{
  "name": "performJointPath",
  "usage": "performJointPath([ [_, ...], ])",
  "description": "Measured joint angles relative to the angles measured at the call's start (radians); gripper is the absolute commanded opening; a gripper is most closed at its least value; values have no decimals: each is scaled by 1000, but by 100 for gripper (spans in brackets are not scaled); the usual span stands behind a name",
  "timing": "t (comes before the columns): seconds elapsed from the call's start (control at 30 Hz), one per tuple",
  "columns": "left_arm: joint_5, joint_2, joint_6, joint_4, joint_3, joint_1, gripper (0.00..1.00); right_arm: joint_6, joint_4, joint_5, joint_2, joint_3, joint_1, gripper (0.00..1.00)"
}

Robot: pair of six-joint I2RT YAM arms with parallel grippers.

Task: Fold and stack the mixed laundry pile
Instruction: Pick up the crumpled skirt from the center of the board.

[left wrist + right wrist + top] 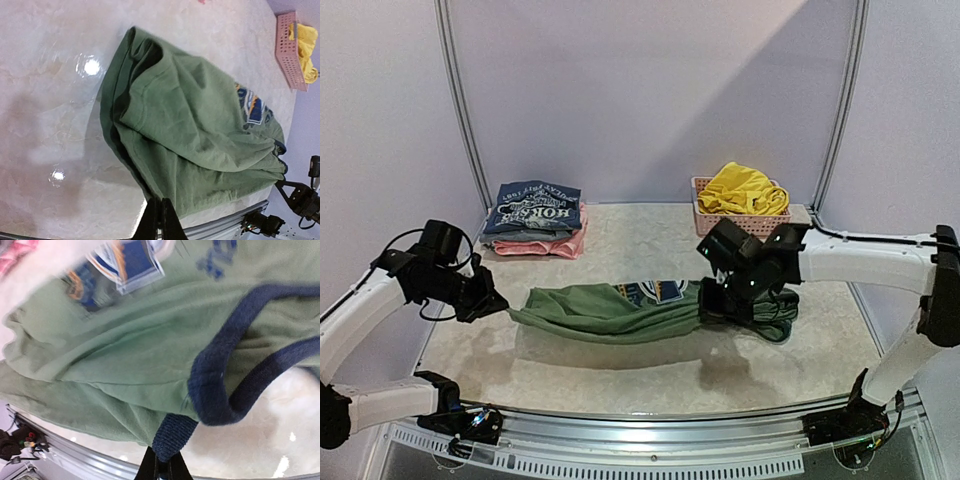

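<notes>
End effector R (162, 463) pinches shirt (125, 355); ylw shorts (742, 190) in pink basket (765, 222).

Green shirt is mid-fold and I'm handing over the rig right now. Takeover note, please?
Left end effector: shut on one end of the shirt.
Right end effector: shut on the dark trim at its other end.
The shirt hangs stretched between them over the table.
The shorts lie in the basket, rear right.
Done: a folded stack sits rear left.
Left: finish folding the shirt, stack it, then fold and stack the shorts.
</notes>
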Motion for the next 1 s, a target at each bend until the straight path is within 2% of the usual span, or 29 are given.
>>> performJointPath([
  [0.33, -6, 15, -62, -89, 344, -3, 0, -178, -374, 135, -31, 506, -94, 0],
  [0.53, -7, 33, -104, -148, 537, -8, 0, -301, -518, 147, -31, 762, -148, 0],
  [0.77, 5, 19, -139, -177, 655, -18, 0, -386, -573, 74, -40, 885, -150, 0],
  [0.9, 5, -25, -158, -200, 697, -20, 0, -391, -585, -11, -84, 893, -151, 10],
  [1.0, 5, -82, -185, -206, 713, -23, 0, -380, -579, -76, -143, 868, -151, 11],
])
